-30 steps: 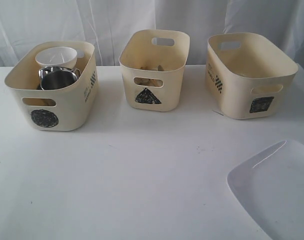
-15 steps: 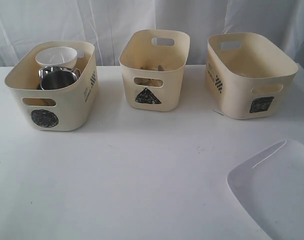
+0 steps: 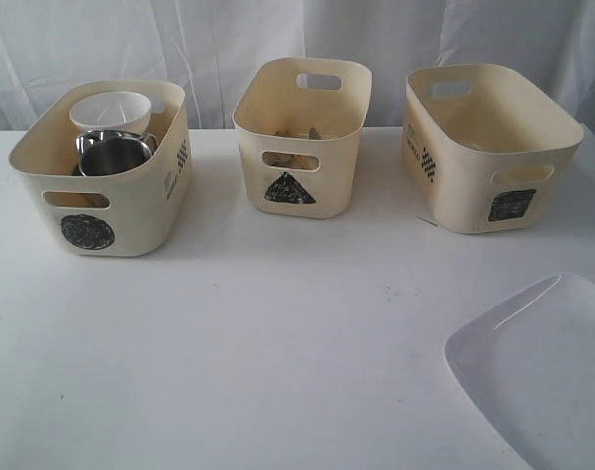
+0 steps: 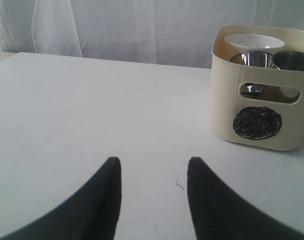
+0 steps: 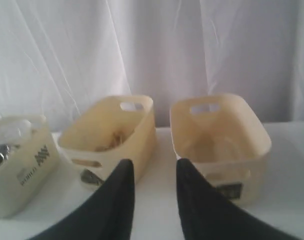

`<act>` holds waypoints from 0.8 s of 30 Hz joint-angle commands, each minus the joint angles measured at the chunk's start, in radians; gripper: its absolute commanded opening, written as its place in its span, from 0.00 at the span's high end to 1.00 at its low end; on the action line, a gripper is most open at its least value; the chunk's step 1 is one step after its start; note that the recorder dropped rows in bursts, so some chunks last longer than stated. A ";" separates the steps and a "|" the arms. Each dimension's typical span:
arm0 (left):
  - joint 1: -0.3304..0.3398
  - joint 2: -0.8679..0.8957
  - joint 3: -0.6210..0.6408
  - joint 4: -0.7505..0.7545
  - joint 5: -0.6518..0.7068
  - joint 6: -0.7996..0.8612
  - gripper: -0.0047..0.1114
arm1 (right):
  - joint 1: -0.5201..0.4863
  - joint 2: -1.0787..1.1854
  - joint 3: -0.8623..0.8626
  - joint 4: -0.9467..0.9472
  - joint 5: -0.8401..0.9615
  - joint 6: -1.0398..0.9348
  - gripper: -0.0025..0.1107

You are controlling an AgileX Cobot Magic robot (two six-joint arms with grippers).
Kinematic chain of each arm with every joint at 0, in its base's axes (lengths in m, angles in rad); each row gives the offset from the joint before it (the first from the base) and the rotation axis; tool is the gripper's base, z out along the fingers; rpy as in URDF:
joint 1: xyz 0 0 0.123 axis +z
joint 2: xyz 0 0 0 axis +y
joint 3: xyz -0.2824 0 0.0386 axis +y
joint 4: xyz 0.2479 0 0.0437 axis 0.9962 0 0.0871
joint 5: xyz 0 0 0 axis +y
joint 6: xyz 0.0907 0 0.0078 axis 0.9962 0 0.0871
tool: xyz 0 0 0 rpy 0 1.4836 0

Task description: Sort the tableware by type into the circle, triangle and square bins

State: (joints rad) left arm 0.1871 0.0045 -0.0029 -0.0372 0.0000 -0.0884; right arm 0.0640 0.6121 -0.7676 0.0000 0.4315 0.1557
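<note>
Jaws on both arms are standing apart with nothing between them: the left gripper [image 4: 154,160] is pointing across the white table [image 4: 92,110], and the right gripper [image 5: 154,161] is facing the two right-hand tubs.

Only the exterior view is catching the glossy white square plate [image 3: 542,377], lying nearest at front right. Further back, three cream plastic tubs are sitting in a row:

- The circle bin [image 3: 131,211] is holding a white bowl [image 3: 110,110] and a steel mug [image 3: 112,155].
- The triangle bin [image 3: 339,166] is holding wooden chopsticks [image 3: 296,134].
- The square bin [image 3: 464,191] is sitting on the right.

Left wrist view is showing a second mug [image 4: 292,60].
</note>
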 commanded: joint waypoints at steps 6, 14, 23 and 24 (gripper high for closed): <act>0.003 -0.005 0.003 -0.005 0.000 -0.001 0.55 | 0.005 0.039 -0.003 -0.466 0.464 0.476 0.35; 0.003 -0.005 0.003 -0.005 0.000 -0.001 0.55 | 0.005 0.038 0.054 -0.474 0.543 0.616 0.29; 0.003 -0.005 0.003 -0.005 0.000 -0.001 0.55 | 0.005 0.040 0.250 -0.470 0.493 0.679 0.29; 0.003 -0.005 0.003 -0.005 0.000 -0.001 0.55 | 0.005 0.046 0.268 -0.476 0.478 0.674 0.29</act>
State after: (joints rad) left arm 0.1871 0.0045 -0.0029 -0.0372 0.0000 -0.0884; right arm 0.0681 0.6510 -0.5391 -0.4637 0.9500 0.8257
